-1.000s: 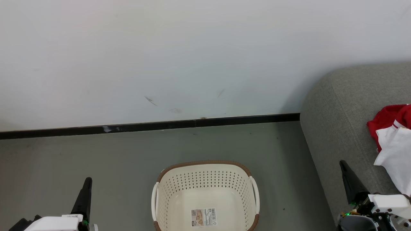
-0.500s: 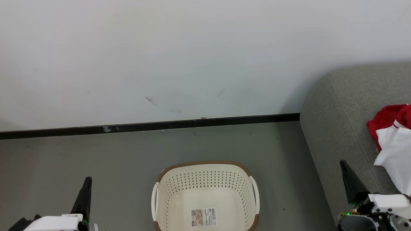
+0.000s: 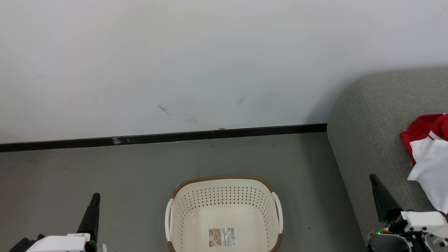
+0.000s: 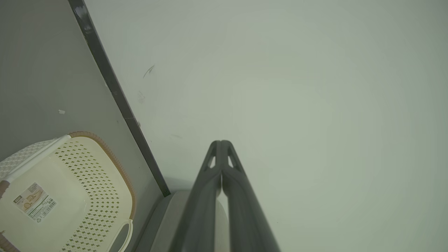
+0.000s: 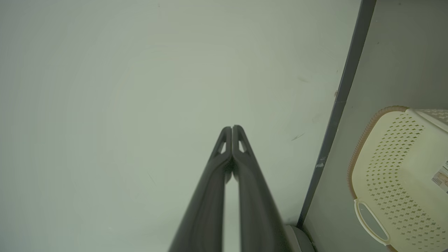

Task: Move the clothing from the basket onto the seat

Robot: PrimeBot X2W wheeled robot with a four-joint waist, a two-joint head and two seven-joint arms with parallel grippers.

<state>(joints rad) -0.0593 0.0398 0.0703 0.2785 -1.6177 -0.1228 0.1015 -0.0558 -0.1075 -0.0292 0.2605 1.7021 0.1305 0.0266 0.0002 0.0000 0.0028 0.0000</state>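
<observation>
Nearest the robot, at about 7 o'clock in the head view, the left gripper [image 3: 95,198] points up off the bottom edge with its two dark fingers pressed together on nothing. At about 4 o'clock the right gripper [image 3: 373,179] stands the same way, tips touching and nothing between them. Both wrist views show the tips meeting against the pale wall. Judging from this, the arms are parked in a rest pose on either side of the work, not reaching for anything. Between them at 6 o'clock the basket [image 3: 224,178] sits upright on the grey floor [image 3: 105,168]. Its perforated walls and bare bottom are open to view, and a barcode label [image 3: 222,237] can be read inside, which suggests nothing has been put in it yet. Further off at 3 o'clock rises the rounded end of the seat [image 3: 367,140], well apart from the basket. The clothing [image 3: 428,154] lies heaped on its cushion at the right edge, red cloth beneath and white cloth draped over it and hanging toward the right gripper. That is not where the task wants it, so the job looks not yet started. Beyond, a dark baseboard [image 3: 175,135] runs from 9 to 2 o'clock under the scuffed wall [image 3: 210,52].
</observation>
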